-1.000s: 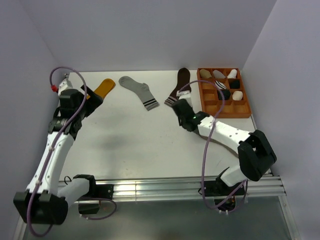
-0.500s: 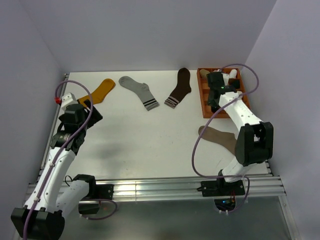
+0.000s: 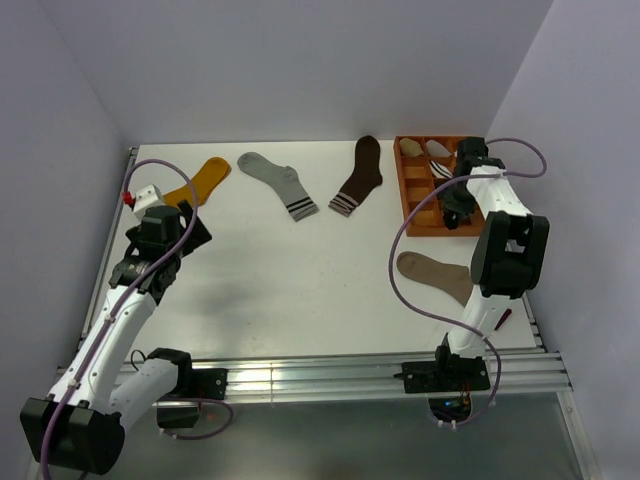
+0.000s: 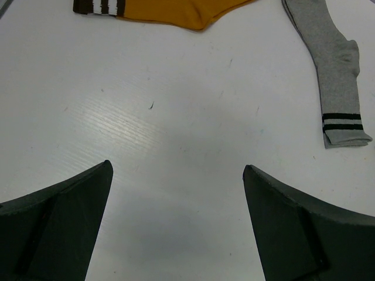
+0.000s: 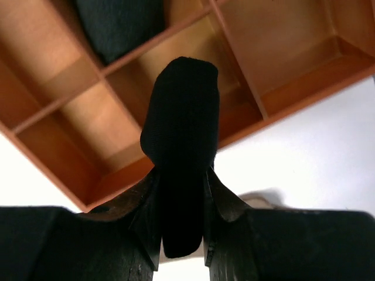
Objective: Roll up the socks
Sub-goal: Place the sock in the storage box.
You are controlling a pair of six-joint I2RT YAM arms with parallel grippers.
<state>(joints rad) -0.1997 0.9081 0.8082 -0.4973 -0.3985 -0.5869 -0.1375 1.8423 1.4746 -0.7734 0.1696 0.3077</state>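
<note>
My right gripper (image 3: 458, 208) is shut on a rolled charcoal-black sock (image 5: 181, 111) and holds it just above the near compartments of the orange tray (image 3: 417, 196). In the right wrist view (image 5: 183, 193) the roll sticks out past the fingertips. Another dark roll (image 5: 120, 23) lies in a compartment farther in. The taupe sock (image 3: 433, 271) lies flat on the table near the right arm, its cuff end hidden behind the arm. My left gripper (image 3: 183, 226) is open and empty over bare table; in its wrist view (image 4: 176, 222) the fingers stand wide apart.
A mustard-yellow sock (image 3: 200, 180), a light grey striped-cuff sock (image 3: 278, 184) and a dark brown sock (image 3: 360, 175) lie flat along the far side. The tray's far compartments hold rolled socks (image 3: 437, 150). Walls close in left, right and behind.
My right gripper went from the table near the dark brown sock to the tray, then to its near right side. More of the taupe sock now shows on the table. My left arm drew nearer.
</note>
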